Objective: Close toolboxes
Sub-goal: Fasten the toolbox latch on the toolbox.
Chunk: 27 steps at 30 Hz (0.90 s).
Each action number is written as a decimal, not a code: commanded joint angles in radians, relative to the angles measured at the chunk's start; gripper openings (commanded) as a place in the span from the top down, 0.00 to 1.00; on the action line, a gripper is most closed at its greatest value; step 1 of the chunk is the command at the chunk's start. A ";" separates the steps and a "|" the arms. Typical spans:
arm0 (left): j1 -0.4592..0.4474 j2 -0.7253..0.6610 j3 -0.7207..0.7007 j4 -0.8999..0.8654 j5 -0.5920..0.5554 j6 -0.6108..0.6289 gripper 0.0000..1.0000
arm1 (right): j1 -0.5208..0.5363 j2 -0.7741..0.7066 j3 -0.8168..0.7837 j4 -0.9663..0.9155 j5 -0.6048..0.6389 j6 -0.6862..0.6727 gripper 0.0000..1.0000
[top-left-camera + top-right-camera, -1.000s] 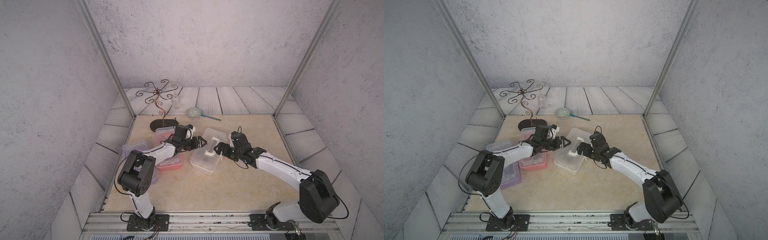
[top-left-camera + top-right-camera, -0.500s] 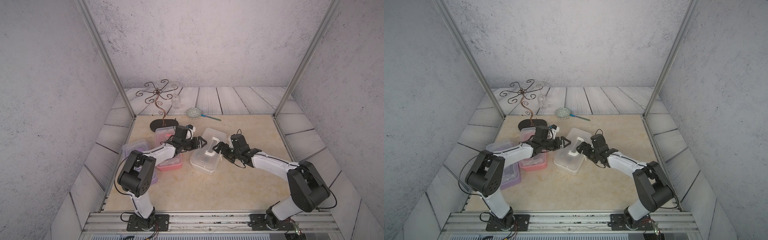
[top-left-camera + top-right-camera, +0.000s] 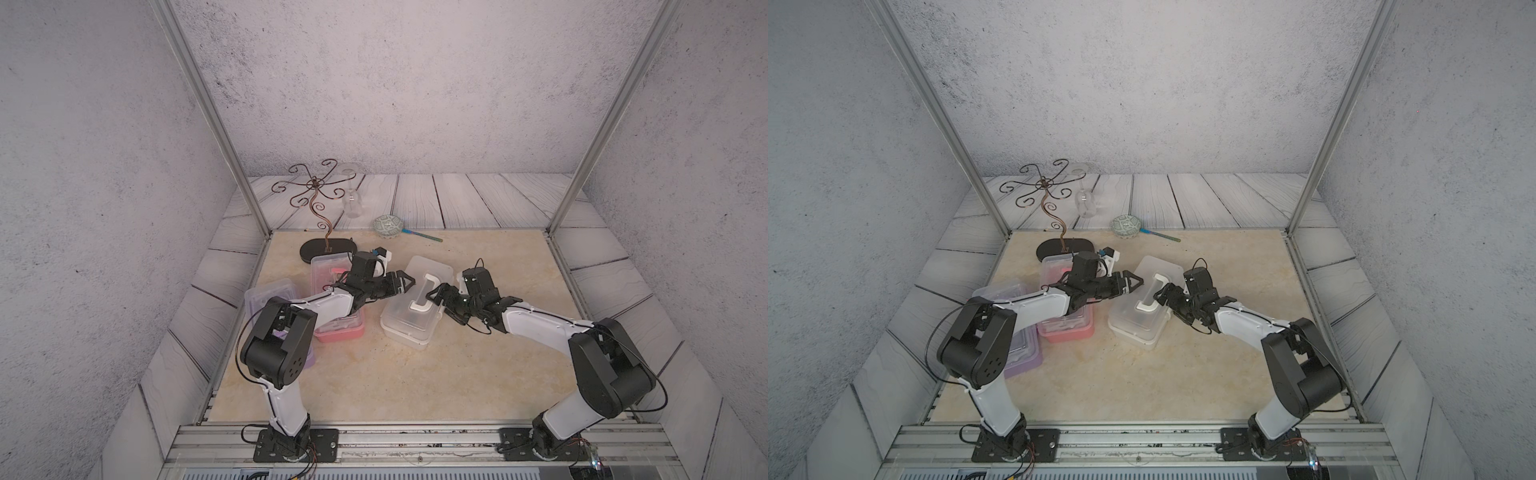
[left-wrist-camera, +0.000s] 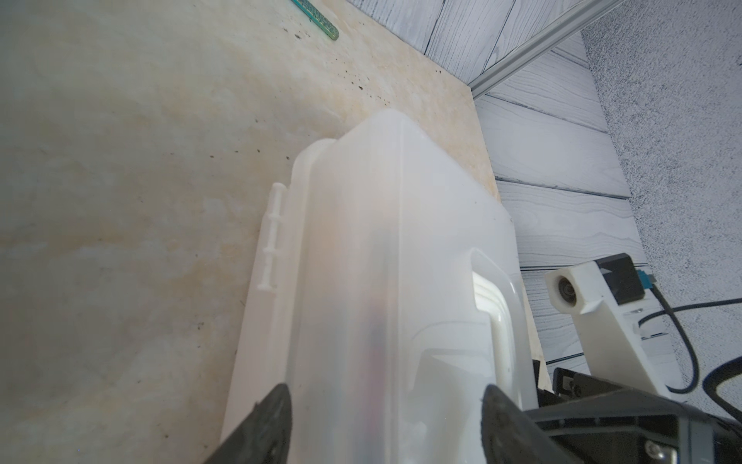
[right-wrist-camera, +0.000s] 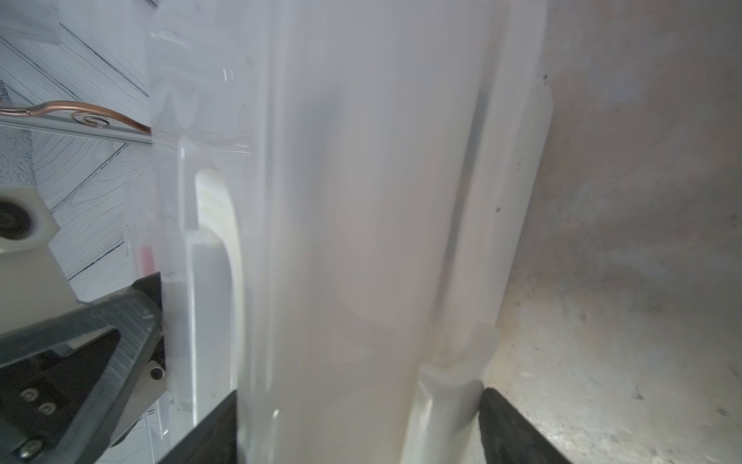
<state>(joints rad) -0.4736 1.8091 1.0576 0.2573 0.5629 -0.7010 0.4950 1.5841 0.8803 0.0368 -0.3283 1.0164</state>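
The white toolbox (image 3: pixel 409 320) (image 3: pixel 1138 322) lies mid-table with its clear lid down and its white handle (image 3: pixel 424 293) on top. My left gripper (image 3: pixel 405 282) (image 4: pixel 387 418) grips its left end, one finger on the lid and one low by the base. From the other end my right gripper (image 3: pixel 436 293) (image 5: pixel 361 426) is shut on it too: one finger on the lid, the other against the white latch (image 5: pixel 449 385) near the table. The pink toolbox (image 3: pixel 340 332) and the purple toolbox (image 3: pixel 266 293) lie to the left, partly hidden under my left arm.
A curly wire stand (image 3: pixel 326 224) on a black base rises behind the pink toolbox. A clear glass (image 3: pixel 353 199), a green patterned ball (image 3: pixel 388 226) and a teal stick (image 3: pixel 424 237) lie along the back edge. Metal frame posts (image 3: pixel 569 195) stand at the back corners.
My right gripper has slid in over the white toolbox's end and its jaws have narrowed onto it, the arm dropping lower. My left gripper has stayed put, narrowing slightly.
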 commanded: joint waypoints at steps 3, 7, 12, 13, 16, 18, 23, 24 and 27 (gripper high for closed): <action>-0.081 0.025 -0.016 -0.129 0.120 -0.079 0.24 | -0.026 0.056 0.091 0.020 -0.081 -0.132 0.12; -0.080 -0.014 0.018 -0.182 0.091 -0.067 0.23 | -0.070 0.020 0.120 -0.087 -0.073 -0.222 0.07; -0.080 -0.057 0.062 -0.226 0.071 -0.069 0.20 | -0.121 -0.051 0.175 -0.287 0.037 -0.392 0.00; -0.080 -0.067 0.073 -0.242 0.066 -0.064 0.20 | -0.134 -0.067 0.181 -0.308 0.063 -0.418 0.00; -0.073 -0.107 0.126 -0.349 0.009 0.008 0.19 | -0.179 -0.117 0.197 -0.367 0.183 -0.514 0.00; -0.057 -0.145 0.155 -0.430 -0.057 0.075 0.18 | -0.199 -0.147 0.188 -0.370 0.318 -0.589 0.01; 0.016 -0.284 0.125 -0.511 -0.303 0.221 0.15 | -0.227 -0.191 0.086 -0.242 0.652 -0.769 0.00; 0.029 -0.320 0.108 -0.516 -0.378 0.267 0.14 | -0.235 -0.196 0.050 -0.194 0.699 -0.796 0.01; 0.044 -0.431 0.048 -0.509 -0.656 0.407 0.08 | -0.270 -0.199 -0.055 -0.042 0.750 -0.843 0.01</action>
<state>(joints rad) -0.4408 1.4548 1.1561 -0.2024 0.2108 -0.4675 0.2478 1.3983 0.9066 -0.1318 0.2420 0.2932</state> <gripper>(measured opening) 0.912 0.992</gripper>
